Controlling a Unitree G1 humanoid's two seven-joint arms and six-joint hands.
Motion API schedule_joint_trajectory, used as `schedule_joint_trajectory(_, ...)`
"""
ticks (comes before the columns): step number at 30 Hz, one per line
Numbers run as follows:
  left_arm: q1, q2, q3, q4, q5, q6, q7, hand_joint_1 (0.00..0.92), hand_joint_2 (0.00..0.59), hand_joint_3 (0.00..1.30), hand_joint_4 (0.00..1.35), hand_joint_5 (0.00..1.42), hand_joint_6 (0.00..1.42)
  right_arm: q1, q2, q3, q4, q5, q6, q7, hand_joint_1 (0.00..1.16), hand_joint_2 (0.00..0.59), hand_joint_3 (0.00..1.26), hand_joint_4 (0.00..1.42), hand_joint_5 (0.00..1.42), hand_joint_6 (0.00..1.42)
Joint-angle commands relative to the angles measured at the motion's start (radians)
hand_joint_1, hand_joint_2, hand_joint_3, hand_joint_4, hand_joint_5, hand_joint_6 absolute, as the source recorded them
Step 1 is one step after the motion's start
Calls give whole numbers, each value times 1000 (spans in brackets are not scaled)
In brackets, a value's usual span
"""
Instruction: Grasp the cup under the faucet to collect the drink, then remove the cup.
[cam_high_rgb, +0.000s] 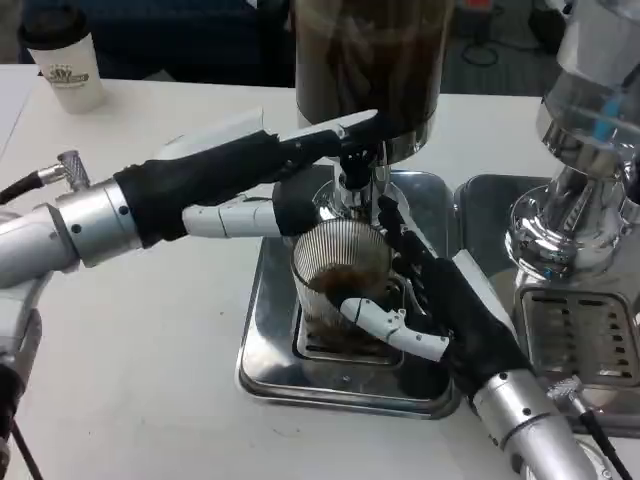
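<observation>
The right hand wraps the ribbed clear cup from its right side, fingers curled around the wall, holding it on the steel drip tray directly beneath the faucet of the dark drink dispenser, while the left hand reaches across to the tap with fingers on its lever, grasp unclear. Dark liquid already sits in the bottom, so the job now looks like steadiness: keep the cup upright and centred under the spout, and close the tap before lifting away.
</observation>
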Motion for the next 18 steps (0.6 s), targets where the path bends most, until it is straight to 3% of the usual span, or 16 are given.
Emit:
schedule_joint_trajectory(1,29,-12,5,31,22,36,-16,0,10,36,0,0,0,21,2,-1,-14,0,1,-2,691,226,0,0,0,32)
schedule_joint_trajectory(18,18,-39,65,-12,-37,63,-67,0,9,40,0,0,5,36,6,0,-19,-2,3,-11,693,227,0,0,0,32)
